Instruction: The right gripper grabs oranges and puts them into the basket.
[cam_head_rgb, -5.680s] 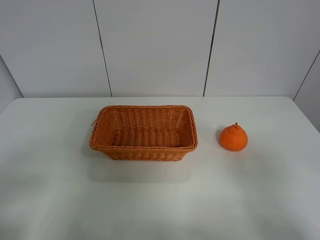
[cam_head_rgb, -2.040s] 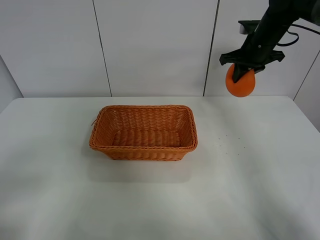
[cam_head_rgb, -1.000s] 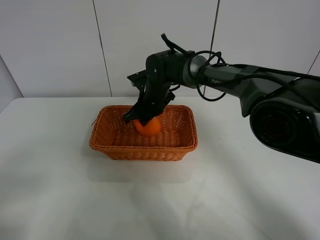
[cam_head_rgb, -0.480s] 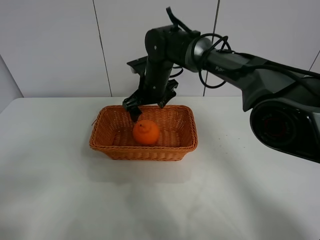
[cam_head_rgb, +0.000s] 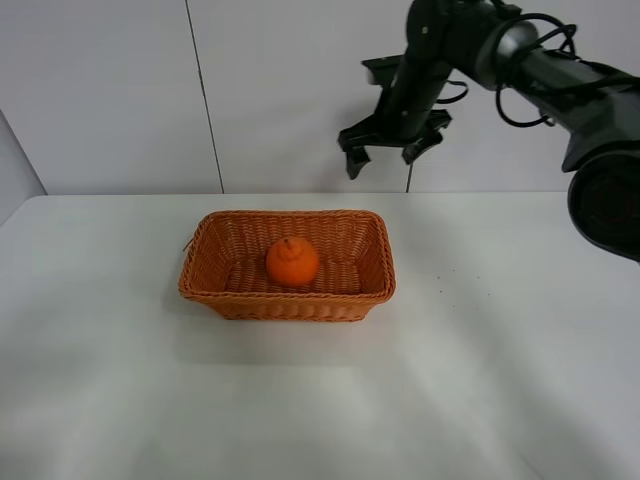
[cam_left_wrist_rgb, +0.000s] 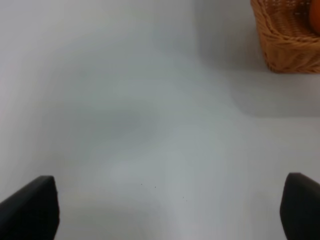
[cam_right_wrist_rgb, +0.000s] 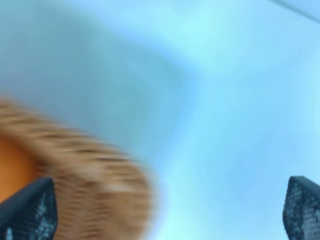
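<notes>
The right claw (cam_head_rgb: 382, 162) is hanging high in the air in front of the pale panelled wall (cam_head_rgb: 300, 90), up and to the right of the basket (cam_head_rgb: 290, 298) in the high view. It is gripping nothing: its two black fingers are standing spread well apart, released, with only wall showing between them. The orange (cam_head_rgb: 292, 262) is sitting inside the basket, near the middle of the woven floor, with its knobbly top pointing up. It is well apart from the claw. The basket is resting on the white bench (cam_head_rgb: 320, 400) with one long side facing the high camera, and a soft shadow is falling on the bench in front of it. The right wrist camera is giving a heavily smeared picture. Two dark fingertips (cam_right_wrist_rgb: 27, 210) are showing far apart at its edges, and a blurred stretch of wicker rim with a patch of orange beside it is lying near one of them. The left claw (cam_left_wrist_rgb: 165, 210) is hovering over bare bench. Its fingers (cam_left_wrist_rgb: 30, 210) are also splayed wide, released, with nothing but the white surface between them. In that wrist view one corner of the basket is showing, well apart from the fingers, with a sliver of the orange just inside the rim.
</notes>
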